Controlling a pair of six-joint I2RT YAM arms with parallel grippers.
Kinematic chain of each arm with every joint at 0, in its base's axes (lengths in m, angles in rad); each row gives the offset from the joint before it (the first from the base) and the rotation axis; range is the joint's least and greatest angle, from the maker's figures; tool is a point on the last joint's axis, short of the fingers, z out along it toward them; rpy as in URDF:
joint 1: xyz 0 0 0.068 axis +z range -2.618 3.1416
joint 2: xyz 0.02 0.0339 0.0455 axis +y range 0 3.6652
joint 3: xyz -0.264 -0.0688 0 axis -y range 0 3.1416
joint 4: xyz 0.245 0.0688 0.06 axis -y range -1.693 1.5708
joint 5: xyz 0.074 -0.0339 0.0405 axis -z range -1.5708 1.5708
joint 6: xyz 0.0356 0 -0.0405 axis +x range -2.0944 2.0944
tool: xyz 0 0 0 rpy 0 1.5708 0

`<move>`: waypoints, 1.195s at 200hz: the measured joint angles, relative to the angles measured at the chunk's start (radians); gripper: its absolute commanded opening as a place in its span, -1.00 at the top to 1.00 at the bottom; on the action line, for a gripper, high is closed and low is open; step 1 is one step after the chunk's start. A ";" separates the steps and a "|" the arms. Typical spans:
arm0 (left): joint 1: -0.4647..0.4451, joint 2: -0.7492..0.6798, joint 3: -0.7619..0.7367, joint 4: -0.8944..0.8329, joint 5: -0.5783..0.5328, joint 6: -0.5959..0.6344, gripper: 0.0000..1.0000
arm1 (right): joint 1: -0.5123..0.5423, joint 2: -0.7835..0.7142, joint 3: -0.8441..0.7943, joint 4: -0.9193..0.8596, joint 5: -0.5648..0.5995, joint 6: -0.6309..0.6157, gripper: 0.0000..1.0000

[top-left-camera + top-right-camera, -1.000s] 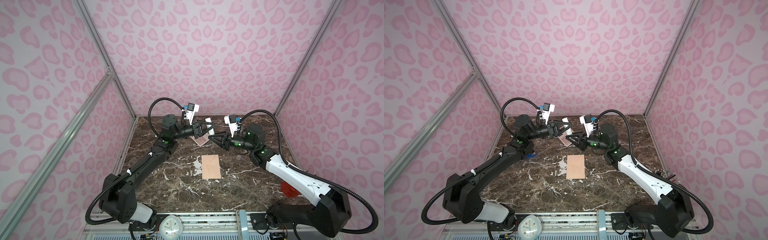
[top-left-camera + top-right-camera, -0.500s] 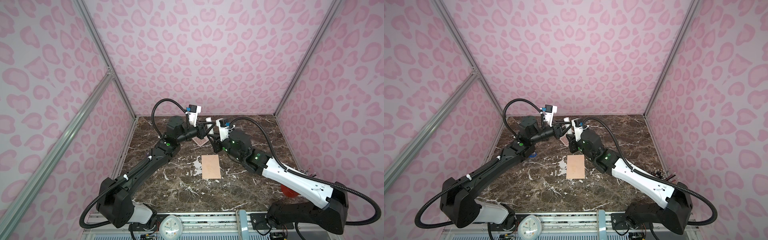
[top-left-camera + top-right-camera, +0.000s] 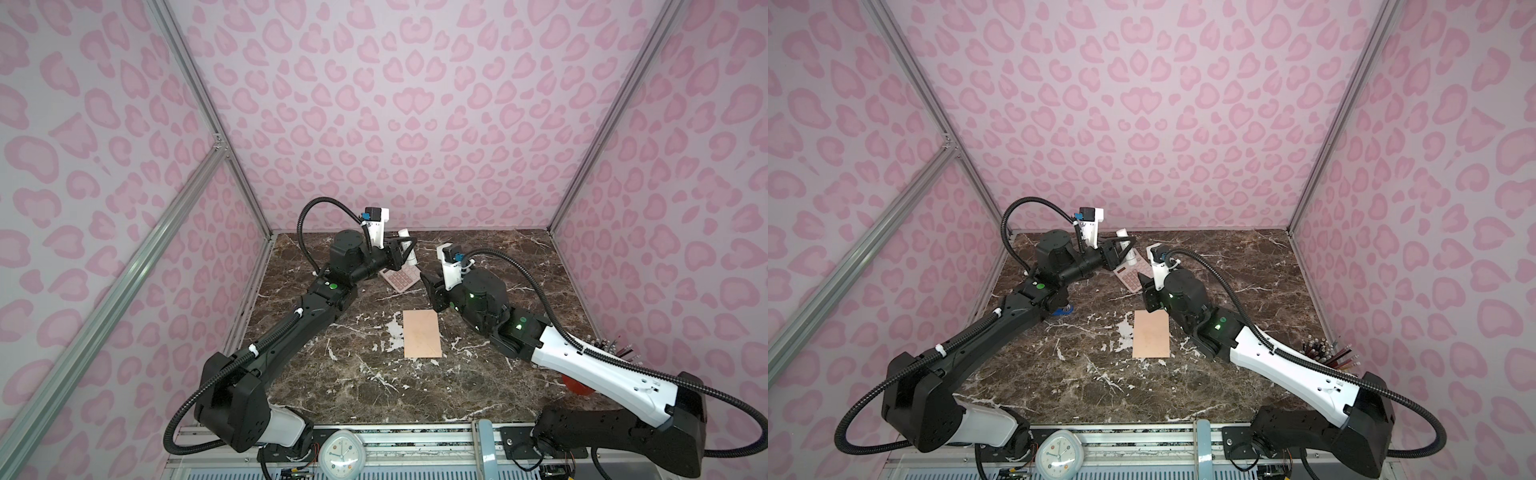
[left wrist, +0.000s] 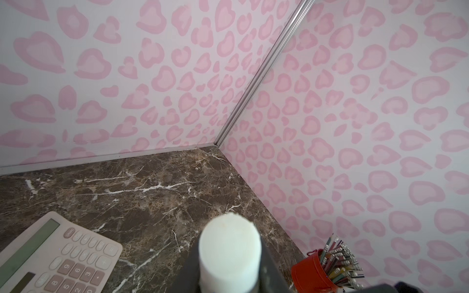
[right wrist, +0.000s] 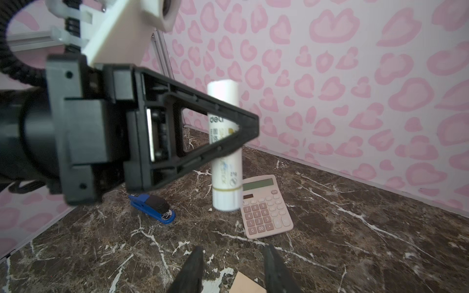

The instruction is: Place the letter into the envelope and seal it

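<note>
Worktop: dark brown marble with white veins, walled in pink heart-print panels.

1. Clock: white, round-faced, on the front rail, left of centre.
2. Stapler: blue and black, lying on the worktop at the far left, partly hidden under the left arm in a top view.
3. Left tool: raised above the far worktop, clamped around a glue stick. The stick is a white cylinder held near-upright, clear of the surface.
4. Calculator: pale pink with darker keys, flat on the worktop just below the glue stick.
5. Envelope: peach-beige, lying flat at mid-worktop with its plain face up and long side running front to back. Nothing touches it.
6. Right tool: fingers parted with nothing between them, poised over the envelope's far end.
7. Pencil cup: red, filled with pencils, near the right wall.
</note>
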State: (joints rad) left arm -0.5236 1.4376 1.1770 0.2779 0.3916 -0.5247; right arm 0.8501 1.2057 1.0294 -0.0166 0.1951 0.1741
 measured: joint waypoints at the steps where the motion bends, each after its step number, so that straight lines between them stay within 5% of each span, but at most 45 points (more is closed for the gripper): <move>1: 0.001 0.000 0.001 0.000 0.002 0.000 0.92 | -0.002 -0.002 -0.002 0.000 -0.003 0.000 0.02; 51: 0.042 -0.005 0.011 0.014 0.085 -0.011 0.92 | -0.157 -0.100 -0.114 0.065 -0.318 -0.012 0.03; 121: 0.064 0.008 -0.038 0.246 0.403 -0.158 0.92 | -0.263 -0.057 -0.142 0.275 -0.755 0.097 0.01; 176: 0.064 0.047 -0.043 0.438 0.558 -0.317 0.92 | -0.276 -0.005 -0.103 0.348 -0.930 0.147 0.01; 239: 0.064 0.064 -0.044 0.542 0.608 -0.394 0.92 | -0.279 0.027 -0.077 0.360 -0.985 0.167 0.12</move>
State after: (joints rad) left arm -0.4595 1.5017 1.1332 0.8196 0.9993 -0.9192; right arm 0.5713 1.2327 0.9520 0.3439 -0.7898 0.3408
